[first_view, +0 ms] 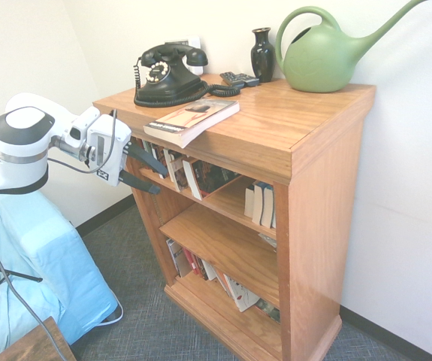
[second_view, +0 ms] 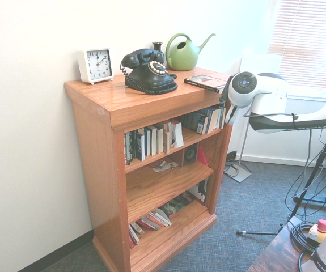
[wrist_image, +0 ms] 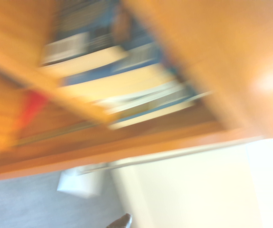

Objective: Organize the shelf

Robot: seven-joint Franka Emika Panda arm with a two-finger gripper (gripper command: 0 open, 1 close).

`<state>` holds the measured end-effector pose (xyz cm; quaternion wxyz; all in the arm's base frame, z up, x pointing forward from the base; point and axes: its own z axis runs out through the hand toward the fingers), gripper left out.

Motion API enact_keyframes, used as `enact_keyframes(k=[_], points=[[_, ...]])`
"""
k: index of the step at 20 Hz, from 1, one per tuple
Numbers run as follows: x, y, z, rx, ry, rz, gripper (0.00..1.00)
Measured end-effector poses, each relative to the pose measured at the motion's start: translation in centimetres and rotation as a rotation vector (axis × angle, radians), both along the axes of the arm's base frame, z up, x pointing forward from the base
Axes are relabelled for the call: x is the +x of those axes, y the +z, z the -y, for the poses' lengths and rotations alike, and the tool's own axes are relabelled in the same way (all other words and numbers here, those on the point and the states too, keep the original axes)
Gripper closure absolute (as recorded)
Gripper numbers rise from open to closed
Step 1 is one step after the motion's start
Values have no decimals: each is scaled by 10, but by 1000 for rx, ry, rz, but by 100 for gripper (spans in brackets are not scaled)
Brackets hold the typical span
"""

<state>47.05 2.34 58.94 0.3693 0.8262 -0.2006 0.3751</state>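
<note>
The shelf (first_view: 306, 188) is an orange-brown wooden bookcase with three open tiers. Upright and leaning books (first_view: 193, 174) fill its upper tier, the middle tier is mostly bare, and more books (first_view: 208, 272) lie slumped on the lowest. A paperback (first_view: 193, 120) lies flat on the top, overhanging the front edge. My gripper (first_view: 161, 183) is open, holds nothing, and points at the far end of the upper tier, just under the overhang. In the second exterior view the shelf (second_view: 103, 170) shows from the other side. The wrist view is blurred and shows book edges (wrist_image: 117, 90).
On the shelf top stand a black rotary phone (first_view: 169, 75), a dark vase (first_view: 262, 54), a green watering can (first_view: 328, 54), a remote (first_view: 240, 78) and a white clock (second_view: 96, 65). A blue-covered object (first_view: 43, 278) sits beside the arm. The floor is grey carpet.
</note>
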Motion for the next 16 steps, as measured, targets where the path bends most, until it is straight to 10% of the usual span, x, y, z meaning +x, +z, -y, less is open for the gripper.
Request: enact_keyframes(k=[16], points=[[57, -4, -15, -263, 213, 60, 0]])
